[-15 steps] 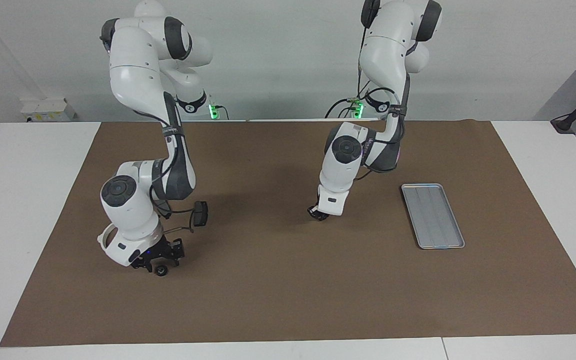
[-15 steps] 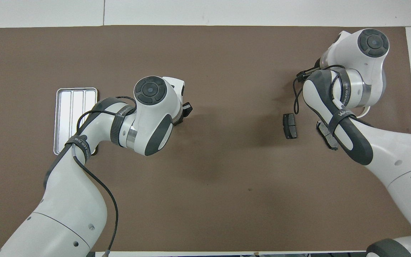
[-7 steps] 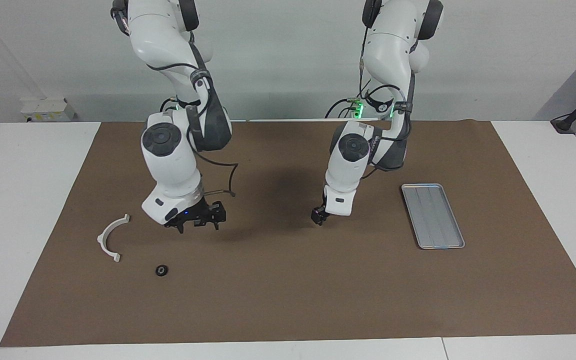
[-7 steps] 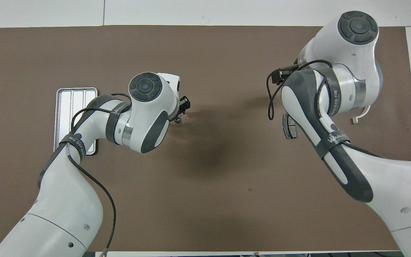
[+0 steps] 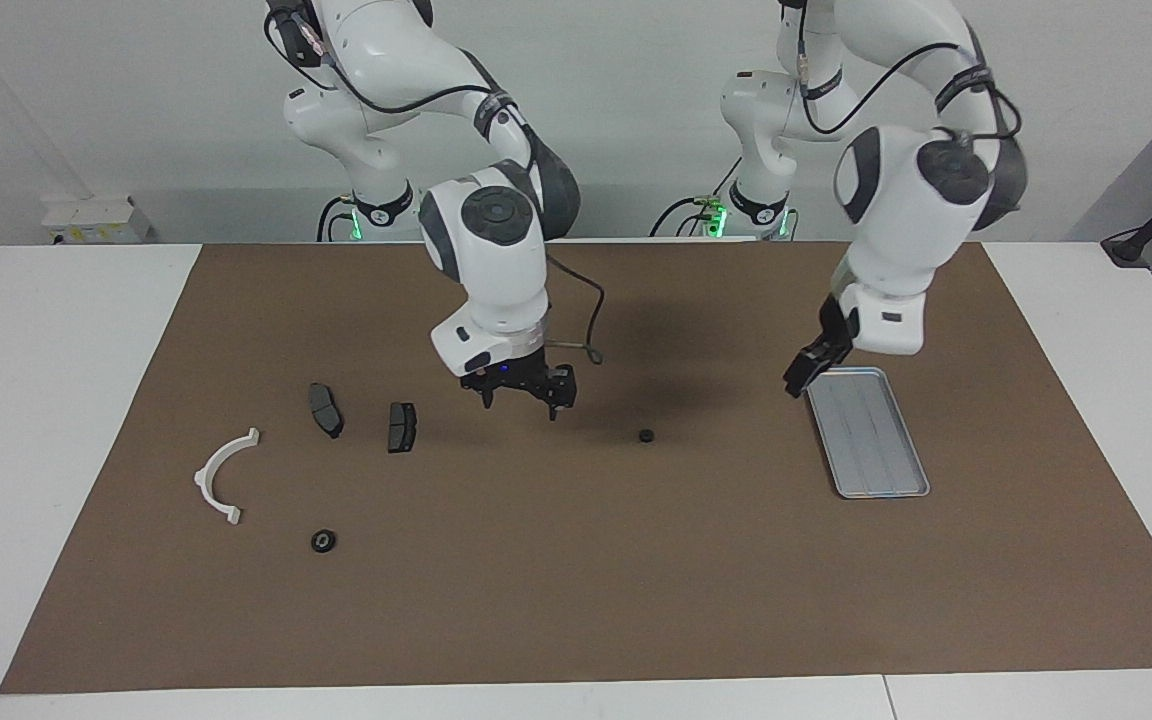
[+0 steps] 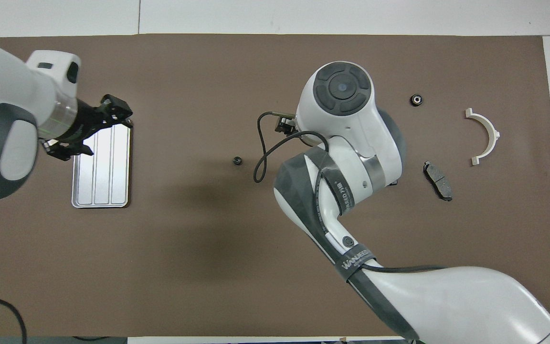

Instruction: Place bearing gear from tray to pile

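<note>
The silver tray [image 5: 866, 432] lies empty toward the left arm's end of the table, also in the overhead view [image 6: 100, 167]. A small black bearing gear [image 5: 646, 436] lies on the mat between the tray and the pile, also seen from overhead [image 6: 237, 161]. The pile holds a white bracket [image 5: 221, 475], two dark brake pads [image 5: 326, 410] [image 5: 401, 427] and a second small black gear [image 5: 323, 541]. My right gripper [image 5: 521, 402] hangs open and empty over the mat between the pads and the loose gear. My left gripper [image 5: 804, 375] is raised over the tray, open and empty.
A brown mat [image 5: 576, 600] covers the table, with bare white tabletop [image 5: 56, 400] at both ends. In the overhead view the right arm [image 6: 346, 157] hides one brake pad; the other pad [image 6: 438, 174] and the bracket [image 6: 485, 136] show.
My right gripper left the second gear at the pile, rose and swung toward the table's middle. My left gripper left a gear mid-mat and moved over the tray.
</note>
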Controlling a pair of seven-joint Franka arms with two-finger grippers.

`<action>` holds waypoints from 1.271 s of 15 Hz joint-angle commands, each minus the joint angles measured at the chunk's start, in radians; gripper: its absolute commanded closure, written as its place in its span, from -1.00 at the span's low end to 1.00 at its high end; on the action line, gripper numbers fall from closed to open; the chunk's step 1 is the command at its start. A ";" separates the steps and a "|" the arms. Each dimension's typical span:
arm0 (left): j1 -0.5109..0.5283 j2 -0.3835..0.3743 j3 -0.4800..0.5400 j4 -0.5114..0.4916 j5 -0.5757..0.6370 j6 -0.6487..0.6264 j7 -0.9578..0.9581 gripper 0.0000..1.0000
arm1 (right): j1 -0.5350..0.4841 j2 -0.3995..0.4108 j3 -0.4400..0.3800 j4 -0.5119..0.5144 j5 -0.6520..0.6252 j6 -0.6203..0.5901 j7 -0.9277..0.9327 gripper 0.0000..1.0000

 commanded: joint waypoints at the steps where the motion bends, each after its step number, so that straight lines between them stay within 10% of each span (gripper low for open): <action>1: 0.110 -0.080 -0.013 -0.010 0.008 -0.108 0.182 -1.00 | 0.077 0.058 -0.003 0.022 0.001 0.031 0.173 -1.00; 6: 0.188 -0.112 -0.016 0.024 0.014 -0.214 0.336 -1.00 | 0.174 0.277 -0.008 0.229 -0.031 0.025 0.365 -1.00; 19: 0.241 -0.100 -0.054 0.070 0.018 -0.273 0.481 -1.00 | 0.201 0.436 -0.006 0.381 -0.050 0.032 0.379 -0.98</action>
